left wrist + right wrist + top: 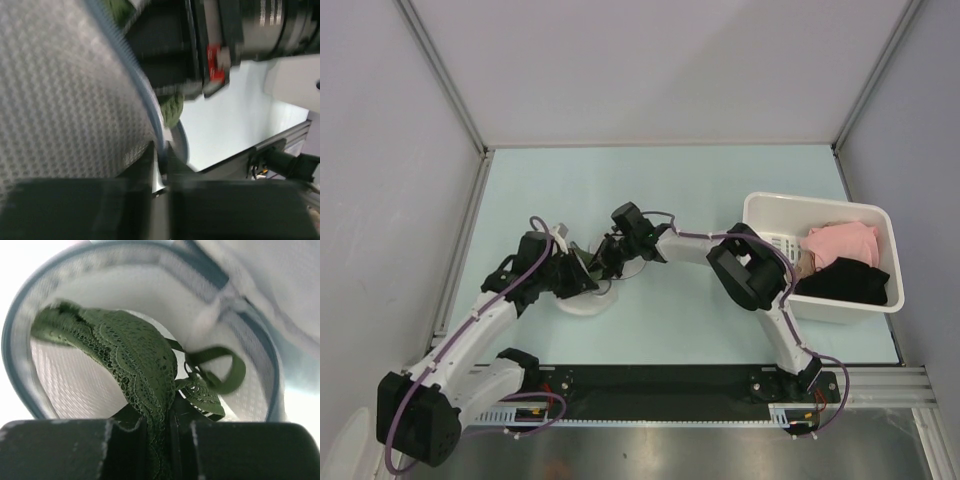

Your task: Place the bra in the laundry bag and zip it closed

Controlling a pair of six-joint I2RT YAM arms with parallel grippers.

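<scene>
While the left gripper clamps tight on the rim of the laundry bag, apparently to hold its mouth up and open, the right gripper reaches in from the right, its fingers pinched on the lace edge of the bra. Most of the bra hangs inside the hoop of the rim. One cup drapes across the white mesh and a narrow strap loops to the right, so the garment looks partly in rather than settled.

The bag is a round pouch of fine honeycomb mesh, stiffened by a blue-grey zip band. It sits left of centre on the pale green table. The bra is soft, scalloped olive lace that folds limply.

At the right, well apart from the work, a white plastic bin holds a pink garment and a black garment. The zip is not yet closed.
</scene>
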